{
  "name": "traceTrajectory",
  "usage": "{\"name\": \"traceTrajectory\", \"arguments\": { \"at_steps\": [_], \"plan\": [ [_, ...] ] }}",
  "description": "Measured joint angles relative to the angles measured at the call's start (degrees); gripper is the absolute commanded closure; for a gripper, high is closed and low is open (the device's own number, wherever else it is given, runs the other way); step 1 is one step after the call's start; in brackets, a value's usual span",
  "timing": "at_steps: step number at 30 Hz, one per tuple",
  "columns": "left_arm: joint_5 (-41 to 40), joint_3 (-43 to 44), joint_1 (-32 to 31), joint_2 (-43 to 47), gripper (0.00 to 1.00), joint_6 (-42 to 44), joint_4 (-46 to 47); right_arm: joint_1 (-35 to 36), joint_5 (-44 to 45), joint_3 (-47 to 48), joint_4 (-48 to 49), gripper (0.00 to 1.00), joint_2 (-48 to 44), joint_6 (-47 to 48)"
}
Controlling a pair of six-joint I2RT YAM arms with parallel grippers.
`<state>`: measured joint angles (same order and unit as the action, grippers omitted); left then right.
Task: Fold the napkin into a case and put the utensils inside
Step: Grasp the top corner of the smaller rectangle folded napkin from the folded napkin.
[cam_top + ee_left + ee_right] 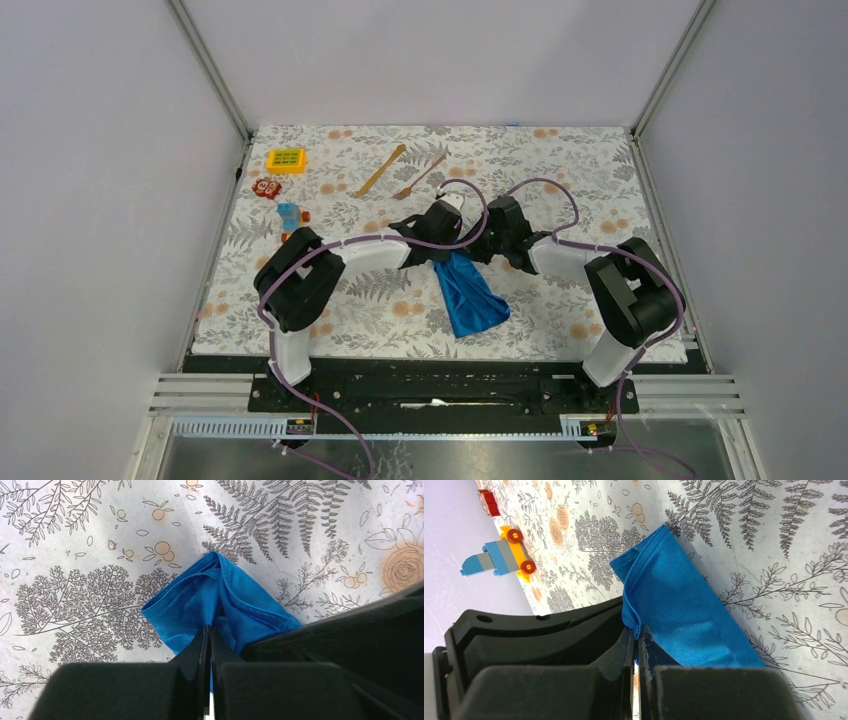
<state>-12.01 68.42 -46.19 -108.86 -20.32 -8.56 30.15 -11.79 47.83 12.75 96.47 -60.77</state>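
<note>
Knife (381,171) left of fork (421,175) — both behind the napkin (472,298)

Middle blocked, far-right floral tablecloth (590,165) left open
The centre is taken up by the left gripper (209,632) and right gripper (636,631), both clamped on the bright royal-blue cloth napkin (472,298). The strip behind is occupied by a tan wooden fork (420,177) and flat wooden stick (381,170); the far-left is cluttered by a yellow block toy (286,160), a red toy (266,187) and a blue-orange toy car (290,216).
</note>
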Motion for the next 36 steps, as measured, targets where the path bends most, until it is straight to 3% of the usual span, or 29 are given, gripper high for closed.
{"name": "traceTrajectory", "arguments": {
  "at_steps": [7, 15, 23, 30, 36],
  "plan": [
    [4.4, -0.1, 1.9, 2.3, 1.00, -1.4, -0.3, 0.0, -1.6, -0.4, 5.0, 1.00, 2.4, -4.2],
    [10.9, -2.9, 4.9, 4.8, 1.00, -4.3, 2.6, 0.2, -2.2, -5.6, 18.4, 1.00, 7.7, -11.8],
    [13.9, -6.4, 6.3, 5.0, 1.00, -6.2, 5.3, 2.6, -0.7, -6.3, 26.2, 0.99, 12.2, -11.4],
    [14.6, -9.4, 7.7, 6.4, 1.00, -7.4, 7.0, 3.1, -2.1, -6.2, 28.9, 0.68, 13.2, -3.7],
    [15.3, -11.1, 9.4, 8.4, 1.00, -8.4, 8.4, 2.8, -3.8, -7.1, 27.7, 0.64, 9.2, 2.7]
  ]
}}
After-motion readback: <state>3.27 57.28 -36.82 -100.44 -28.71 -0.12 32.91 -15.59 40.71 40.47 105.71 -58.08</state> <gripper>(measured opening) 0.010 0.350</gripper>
